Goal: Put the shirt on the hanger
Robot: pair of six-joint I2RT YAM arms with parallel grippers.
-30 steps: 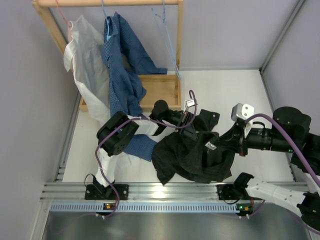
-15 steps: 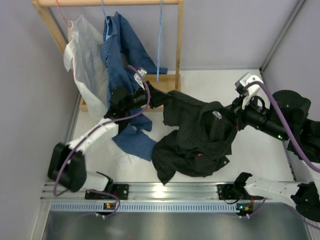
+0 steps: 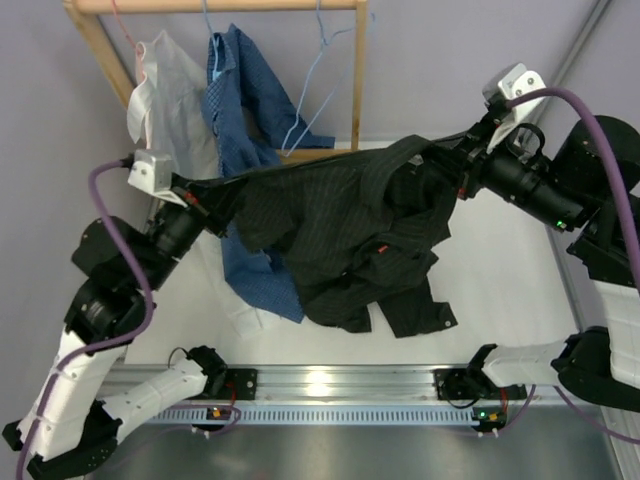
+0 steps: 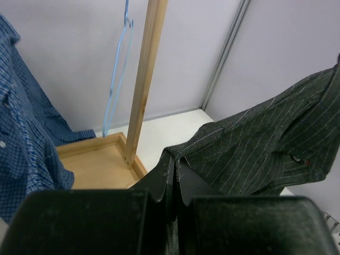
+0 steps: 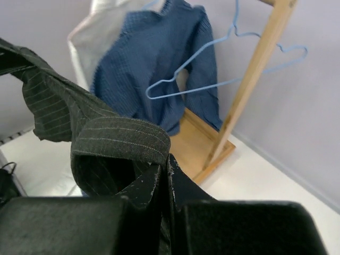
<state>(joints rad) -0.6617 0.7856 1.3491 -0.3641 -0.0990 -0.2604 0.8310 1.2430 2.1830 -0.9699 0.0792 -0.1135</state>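
The shirt [image 3: 340, 230] is strung up off the table [image 3: 500, 290] between your two arms. Its top edge is pulled into a taut line running left to right, and the rest sags until the lowest folds rest on the surface. Your left gripper [image 3: 205, 197] has its fingers pressed together on one end of that edge; the left wrist view shows pinstriped cloth running straight out from between them. Your right gripper [image 3: 462, 160] is likewise pinched on the other end, with a fold of the fabric draped over its fingertips in the right wrist view. The hanger [image 3: 300, 108] hangs from the top rail of the wooden rack [image 3: 358, 90], beyond the shirt on the far side. It is tilted, so its lower corner points down toward the stretched edge. What matters next is that the hanger sits behind the span and somewhat left of its middle, nearer your left gripper than your right. The shirt's long axis lies roughly across the hanger's plane, so I'd expect you to carry the left-hand end back toward that low corner. The blue checked shirt [image 3: 245, 120] hangs just beside the hanger and could snag.
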